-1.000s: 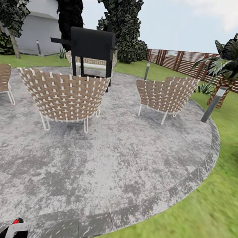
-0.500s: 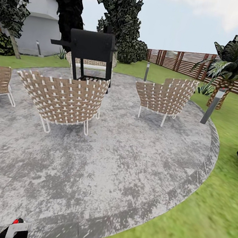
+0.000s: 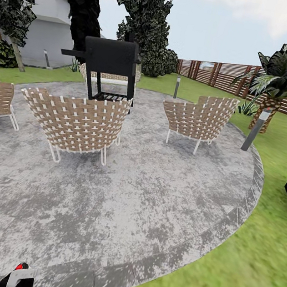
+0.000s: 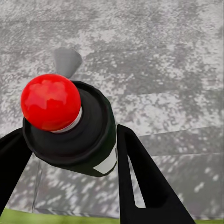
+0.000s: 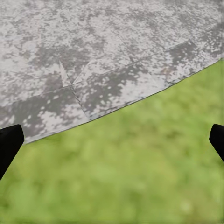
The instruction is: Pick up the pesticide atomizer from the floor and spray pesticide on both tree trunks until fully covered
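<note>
Status: pickup complete, spraying not begun

Left gripper (image 4: 70,154): black fingers (image 4: 140,182) clamped on either side of the small dark pesticide atomizer with red round tip and white band (image 4: 70,126), lifted clear of the grey mottled stone patio floor (image 4: 154,56). In the head view, red tip and white gripper body visible at the near left edge (image 3: 18,274).

Far left: tall tree with dark jagged foliage and slanted pale trunk (image 3: 16,53) beside the white house (image 3: 47,32). Second tall dark-foliaged tree (image 3: 143,19) standing behind the black grill on legs (image 3: 110,62); its trunk hidden. Both well apart from the robot, beyond the woven tan chairs (image 3: 75,122).

Right gripper (image 5: 112,140): black fingertips (image 5: 9,142) spread wide at the frame edges, nothing between them, over the kerb where patio meets green lawn (image 5: 140,177).

Far right: short palm (image 3: 282,77) and reddish slat fence (image 3: 227,75), not task targets.

Remaining, as judged: drive to each tree, aim nozzle, coat both trunks fully. No spray visible on either trunk
</note>
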Tool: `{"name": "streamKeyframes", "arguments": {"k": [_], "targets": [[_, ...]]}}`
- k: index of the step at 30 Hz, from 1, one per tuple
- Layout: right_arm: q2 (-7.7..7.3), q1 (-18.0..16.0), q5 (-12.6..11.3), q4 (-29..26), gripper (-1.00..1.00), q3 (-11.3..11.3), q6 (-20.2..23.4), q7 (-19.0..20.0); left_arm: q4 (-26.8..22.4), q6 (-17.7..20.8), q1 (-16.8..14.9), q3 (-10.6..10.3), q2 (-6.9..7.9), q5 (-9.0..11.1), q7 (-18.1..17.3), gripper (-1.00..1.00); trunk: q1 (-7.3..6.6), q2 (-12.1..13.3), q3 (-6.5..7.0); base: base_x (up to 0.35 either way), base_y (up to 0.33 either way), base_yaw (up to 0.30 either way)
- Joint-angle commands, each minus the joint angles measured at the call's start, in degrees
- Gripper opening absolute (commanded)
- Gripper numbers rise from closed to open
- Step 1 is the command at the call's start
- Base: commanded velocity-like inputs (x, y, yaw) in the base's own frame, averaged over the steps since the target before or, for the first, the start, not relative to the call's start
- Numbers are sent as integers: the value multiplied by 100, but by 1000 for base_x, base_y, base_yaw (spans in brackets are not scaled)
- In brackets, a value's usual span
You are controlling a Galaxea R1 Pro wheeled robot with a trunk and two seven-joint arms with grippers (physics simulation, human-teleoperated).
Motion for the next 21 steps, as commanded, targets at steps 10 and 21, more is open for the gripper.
{"name": "streamKeyframes", "arguments": {"k": [10,21], "targets": [[2,-3,37,12,100,-24,-17,-2,3,-30,-3,4,-12,-5,10,-100,-1,-2,41,0,0,158],[2,-3,37,8,100,-19,-17,-2,8,-25,-3,4,-27,-5,24,-100,-1,-2,86,0,0,245]]}}
